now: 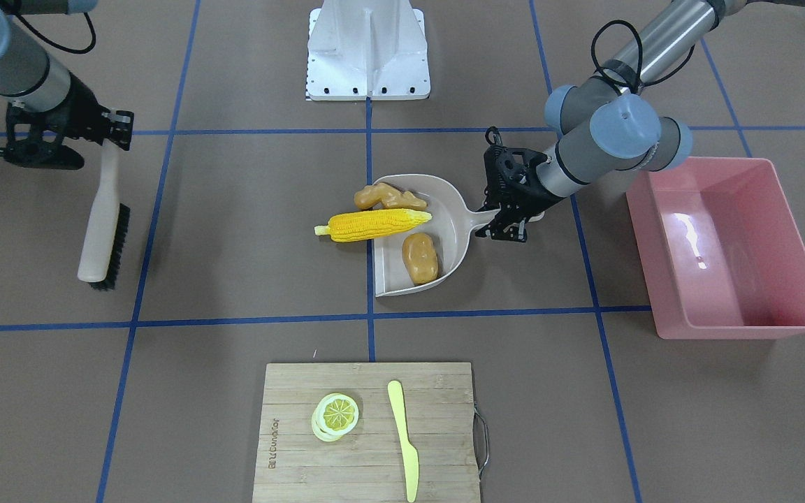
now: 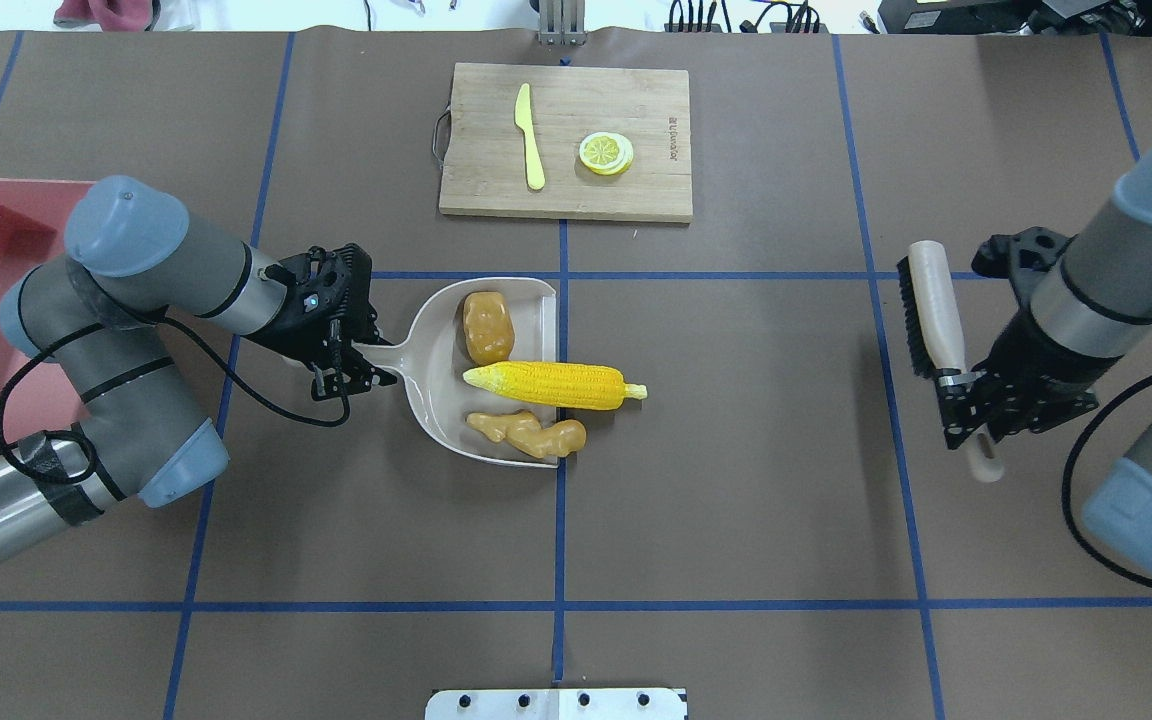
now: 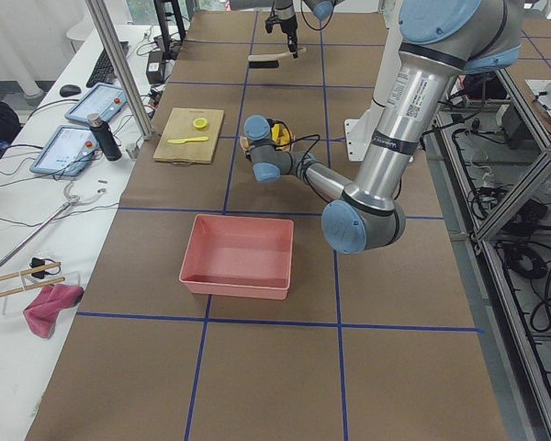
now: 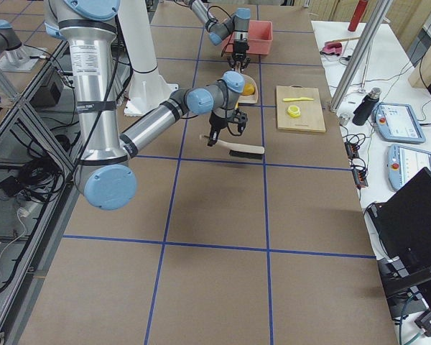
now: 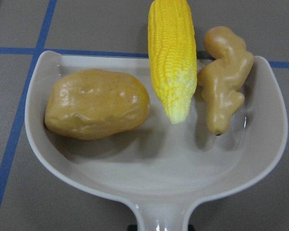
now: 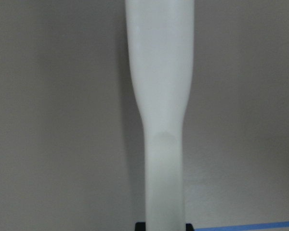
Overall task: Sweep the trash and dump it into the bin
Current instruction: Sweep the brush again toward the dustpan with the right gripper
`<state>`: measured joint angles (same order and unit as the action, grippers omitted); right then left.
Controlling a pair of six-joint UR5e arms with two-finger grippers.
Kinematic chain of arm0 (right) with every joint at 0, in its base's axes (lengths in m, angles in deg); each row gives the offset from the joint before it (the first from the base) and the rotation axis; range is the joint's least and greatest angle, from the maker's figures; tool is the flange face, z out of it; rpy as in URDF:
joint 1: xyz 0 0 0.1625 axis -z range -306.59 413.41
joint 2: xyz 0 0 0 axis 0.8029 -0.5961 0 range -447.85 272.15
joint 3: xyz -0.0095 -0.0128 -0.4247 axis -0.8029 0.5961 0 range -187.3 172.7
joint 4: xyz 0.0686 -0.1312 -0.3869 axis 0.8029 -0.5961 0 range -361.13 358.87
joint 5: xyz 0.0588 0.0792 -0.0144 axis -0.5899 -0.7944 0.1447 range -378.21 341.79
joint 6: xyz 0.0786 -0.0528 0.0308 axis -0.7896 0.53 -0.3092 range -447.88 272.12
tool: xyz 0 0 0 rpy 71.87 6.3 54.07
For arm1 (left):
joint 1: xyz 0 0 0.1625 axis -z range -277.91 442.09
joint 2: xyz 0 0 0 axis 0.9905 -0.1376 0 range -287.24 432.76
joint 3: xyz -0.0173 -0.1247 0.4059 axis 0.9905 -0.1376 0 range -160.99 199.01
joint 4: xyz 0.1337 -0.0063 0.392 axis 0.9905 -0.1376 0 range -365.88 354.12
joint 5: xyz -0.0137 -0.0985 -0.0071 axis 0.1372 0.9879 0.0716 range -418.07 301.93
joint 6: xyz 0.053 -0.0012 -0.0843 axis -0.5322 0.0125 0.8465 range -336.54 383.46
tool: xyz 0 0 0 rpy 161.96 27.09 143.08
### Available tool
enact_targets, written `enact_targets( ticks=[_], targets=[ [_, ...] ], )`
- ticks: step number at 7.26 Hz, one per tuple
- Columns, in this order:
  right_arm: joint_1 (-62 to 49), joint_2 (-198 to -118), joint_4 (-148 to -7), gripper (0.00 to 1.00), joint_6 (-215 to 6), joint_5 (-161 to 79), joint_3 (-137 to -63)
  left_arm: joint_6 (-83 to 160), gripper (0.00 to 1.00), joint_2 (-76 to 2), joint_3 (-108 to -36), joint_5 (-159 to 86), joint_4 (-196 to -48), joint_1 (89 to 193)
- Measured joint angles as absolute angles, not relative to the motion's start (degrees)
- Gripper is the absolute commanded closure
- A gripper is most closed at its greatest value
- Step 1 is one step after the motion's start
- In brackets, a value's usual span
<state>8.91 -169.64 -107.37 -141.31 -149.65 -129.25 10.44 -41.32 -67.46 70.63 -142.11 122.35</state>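
The beige dustpan [image 2: 436, 345] lies at the table's middle with the potato [image 2: 488, 326], the ginger root [image 2: 528, 434] and the tip of the corn cob [image 2: 551, 385] in it; the cob's stalk end sticks out past the pan's lip. My left gripper [image 2: 351, 350] is shut on the dustpan's handle. In the left wrist view the potato [image 5: 96, 103], corn [image 5: 172, 57] and ginger [image 5: 224, 77] sit in the pan [image 5: 159, 173]. The pink bin [image 1: 727, 244] stands empty beside my left arm. My right gripper [image 2: 966, 395] is shut on a beige brush [image 2: 931, 305], held away from the pan.
A wooden cutting board [image 2: 566, 140] at the far side carries a lemon slice [image 2: 605, 153] and a pale yellow knife [image 2: 529, 148]. The robot's white base plate [image 1: 367, 52] stands at the near side. Blue tape lines grid the brown table.
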Motion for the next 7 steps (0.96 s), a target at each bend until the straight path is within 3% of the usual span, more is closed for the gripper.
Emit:
enact_targets(
  ticks=[7],
  targets=[
    [23.2, -153.7, -106.4, 1.0, -153.8, -146.8, -121.1, 10.4, 1.0, -41.3, -67.0, 70.4, -142.1, 122.3]
  ],
)
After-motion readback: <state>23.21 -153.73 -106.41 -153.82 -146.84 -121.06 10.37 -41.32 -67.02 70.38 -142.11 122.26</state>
